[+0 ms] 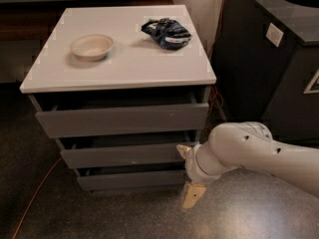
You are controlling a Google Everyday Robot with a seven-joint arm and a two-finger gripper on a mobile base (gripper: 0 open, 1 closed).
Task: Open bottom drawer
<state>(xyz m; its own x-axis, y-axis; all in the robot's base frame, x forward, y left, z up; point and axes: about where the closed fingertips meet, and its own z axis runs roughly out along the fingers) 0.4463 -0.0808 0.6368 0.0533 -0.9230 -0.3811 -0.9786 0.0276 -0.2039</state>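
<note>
- In the camera view, the table (129,71) is a white-topped unit with three flat grey drawer fronts stacked under it, none with a handle.
- The bottom drawer (129,179) is the lowest and slimmest front of the table, just above the floor. Little or none of it is drawn out, so the task looks undone.
- The claw (184,177) hangs at the table's lower right corner, beside the right ends of the middle drawer (124,156) and the bottom drawer.
- Its two tan fingers (193,195) are spread wide, one above the other, and hold nothing. That spread probably serves to hook the bottom drawer's edge, since there is no handle to pinch.
- The white arm (259,151) reaches in low from the table's right, which suits a pull straight outward.
- On the table's top sit a pale bowl (91,46) and a blue snack bag (166,33), well clear of the drawers.
</note>
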